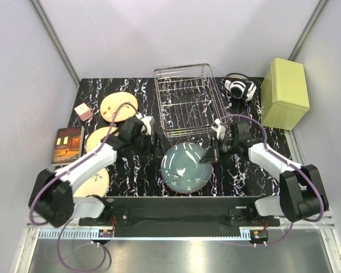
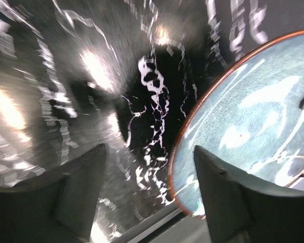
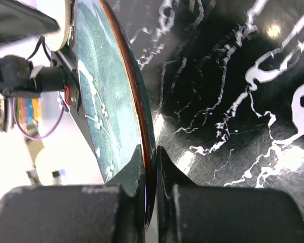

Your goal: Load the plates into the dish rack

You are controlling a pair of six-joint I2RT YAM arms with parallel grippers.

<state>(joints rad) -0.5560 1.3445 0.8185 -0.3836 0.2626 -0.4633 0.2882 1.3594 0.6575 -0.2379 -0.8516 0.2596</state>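
Observation:
The dark teal plate (image 1: 185,166) with a brown rim is held up above the front middle of the table. My right gripper (image 1: 212,153) is shut on its right rim. In the right wrist view the rim of the teal plate (image 3: 106,101) runs between the two closed fingers of the right gripper (image 3: 151,152). My left gripper (image 1: 153,149) stands open at the plate's left edge. In the left wrist view, the teal plate (image 2: 253,116) has its rim just inside the right finger of the left gripper (image 2: 149,167), unclamped. Three tan plates (image 1: 118,106) (image 1: 99,138) (image 1: 94,182) lie at left. The dish rack (image 1: 184,99) stands behind, holding nothing.
A book (image 1: 67,145) and a small pink box (image 1: 83,112) lie at the left edge. Headphones (image 1: 238,88) and a pale green box (image 1: 284,92) stand at the back right. The left arm covers part of the nearest tan plate.

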